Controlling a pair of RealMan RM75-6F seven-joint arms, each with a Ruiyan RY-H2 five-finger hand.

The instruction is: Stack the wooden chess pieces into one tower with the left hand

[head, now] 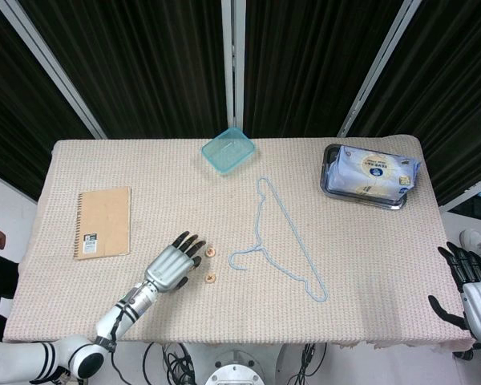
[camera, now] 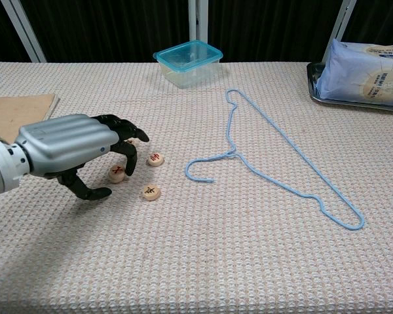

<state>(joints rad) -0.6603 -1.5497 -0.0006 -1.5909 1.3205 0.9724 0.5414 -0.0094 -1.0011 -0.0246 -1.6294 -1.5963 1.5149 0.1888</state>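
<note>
Four round wooden chess pieces lie flat and apart on the woven cloth at the front left. One (camera: 156, 159) (head: 211, 252) lies furthest back, another (camera: 150, 191) (head: 211, 278) nearest the front. A third piece (camera: 117, 173) sits under my left hand (camera: 72, 147) (head: 172, 265), whose dark fingers arch over it. A fingertip (camera: 130, 167) comes down at its far edge, and the thumb stays apart at the front left. The head view hides this piece under the hand. My right hand (head: 469, 290) hangs past the table's right front corner, fingers spread and holding nothing.
A light blue wire hanger (camera: 275, 171) lies right of the pieces. A teal plastic box (camera: 188, 61) stands at the back centre. At the back right is a tray with a white packet (head: 371, 174). A brown notebook (head: 103, 222) lies at the left.
</note>
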